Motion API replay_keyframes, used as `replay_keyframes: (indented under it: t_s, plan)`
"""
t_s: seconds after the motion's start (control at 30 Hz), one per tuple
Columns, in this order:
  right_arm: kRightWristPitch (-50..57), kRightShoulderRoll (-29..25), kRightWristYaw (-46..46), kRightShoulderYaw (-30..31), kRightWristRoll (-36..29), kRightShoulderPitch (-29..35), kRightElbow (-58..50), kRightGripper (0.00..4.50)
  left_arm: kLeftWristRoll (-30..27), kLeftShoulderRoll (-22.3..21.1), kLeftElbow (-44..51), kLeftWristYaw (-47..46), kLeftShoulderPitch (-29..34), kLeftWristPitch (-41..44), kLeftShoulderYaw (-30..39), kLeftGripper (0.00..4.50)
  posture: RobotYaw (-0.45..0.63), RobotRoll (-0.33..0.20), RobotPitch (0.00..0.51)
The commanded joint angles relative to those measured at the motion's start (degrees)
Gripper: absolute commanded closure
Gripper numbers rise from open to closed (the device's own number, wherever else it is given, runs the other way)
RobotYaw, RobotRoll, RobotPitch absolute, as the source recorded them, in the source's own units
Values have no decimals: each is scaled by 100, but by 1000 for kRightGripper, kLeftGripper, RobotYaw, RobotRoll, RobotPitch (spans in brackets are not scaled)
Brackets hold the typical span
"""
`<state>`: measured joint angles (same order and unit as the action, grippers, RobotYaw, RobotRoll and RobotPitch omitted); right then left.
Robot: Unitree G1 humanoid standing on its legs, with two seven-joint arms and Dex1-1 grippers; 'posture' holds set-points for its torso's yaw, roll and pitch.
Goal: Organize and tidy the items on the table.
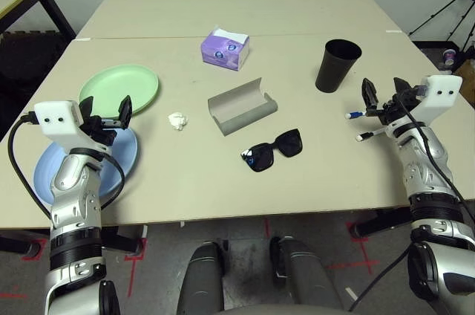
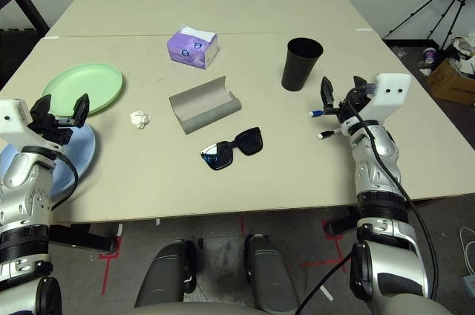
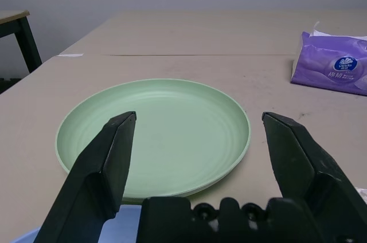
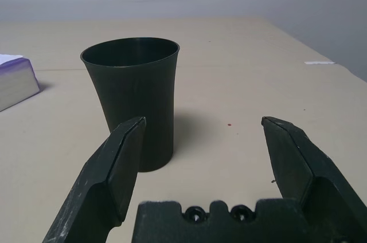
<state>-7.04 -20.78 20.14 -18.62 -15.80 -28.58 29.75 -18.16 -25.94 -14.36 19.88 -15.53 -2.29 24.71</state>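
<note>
The left claw (image 1: 111, 116) hangs spread wide and empty above the far rim of the blue plate (image 1: 44, 174), facing the green plate (image 3: 153, 134) just beyond. The right claw (image 4: 200, 163) is likewise released, holding nothing, above two white pens (image 1: 365, 125) near the table's (image 1: 297, 3) right edge; the black cup (image 4: 135, 100) stands upright ahead of it. Toward the middle lie the open grey glasses case (image 1: 241, 105), black sunglasses (image 1: 274, 150), a crumpled tissue (image 1: 177, 120) and a purple tissue pack (image 1: 224, 48).

Bright, even overhead light; soft shadows, sharp focus.
</note>
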Motion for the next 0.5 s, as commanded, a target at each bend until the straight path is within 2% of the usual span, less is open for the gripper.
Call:
replay_keyframes:
  t_s: [0.03,0.33,0.5]
  plan:
    - [26,-42,-36,-3,2,22,-13,25,-62,55,-66,-38,-51,34,-20,0,-16,0,133]
    - [102,-67,94,26,-34,21,-24,25,-46,68,-65,-74,-82,41,-24,0,-9,0,129]
    - [470,-135,470,10,-337,289,-791,25,-38,-26,-62,-31,-72,60,10,0,2,0,131]
